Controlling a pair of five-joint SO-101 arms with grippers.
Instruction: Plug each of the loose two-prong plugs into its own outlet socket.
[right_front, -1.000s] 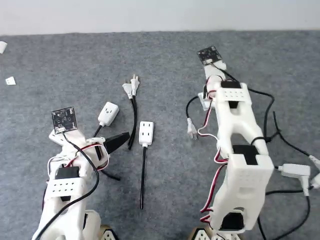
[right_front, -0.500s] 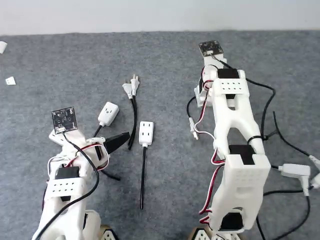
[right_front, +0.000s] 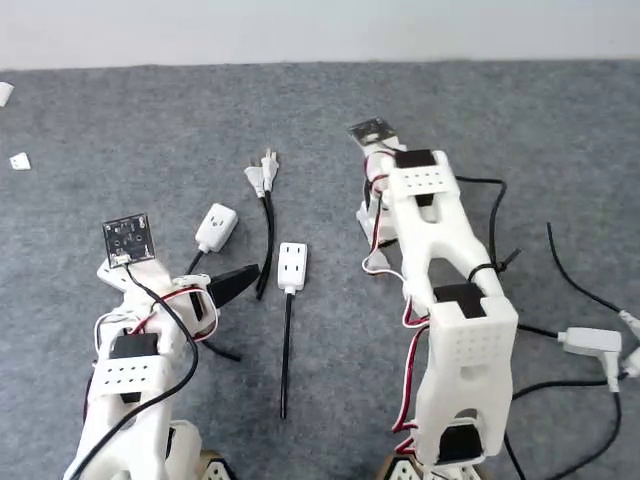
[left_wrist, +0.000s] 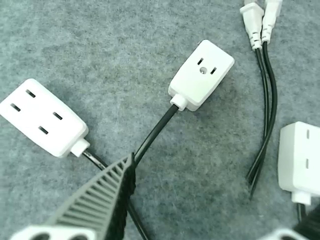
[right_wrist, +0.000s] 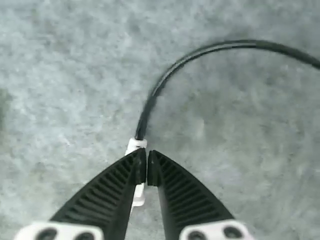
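Nothing is plugged in yet — the right gripper (right_wrist: 146, 159) is shut and empty over one white plug (right_wrist: 136, 146), well apart from the socket strip (right_front: 292, 264); the left gripper (right_front: 230, 285) hangs open; two plugs (right_front: 262, 172) lie loose

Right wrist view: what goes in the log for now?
right pincer: shut and empty, over white plug | left pincer: open, near white outlet | plug not yet inserted

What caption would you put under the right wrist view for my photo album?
The right tool is shut and empty above a white plug at the end of its black cord over grey carpet.
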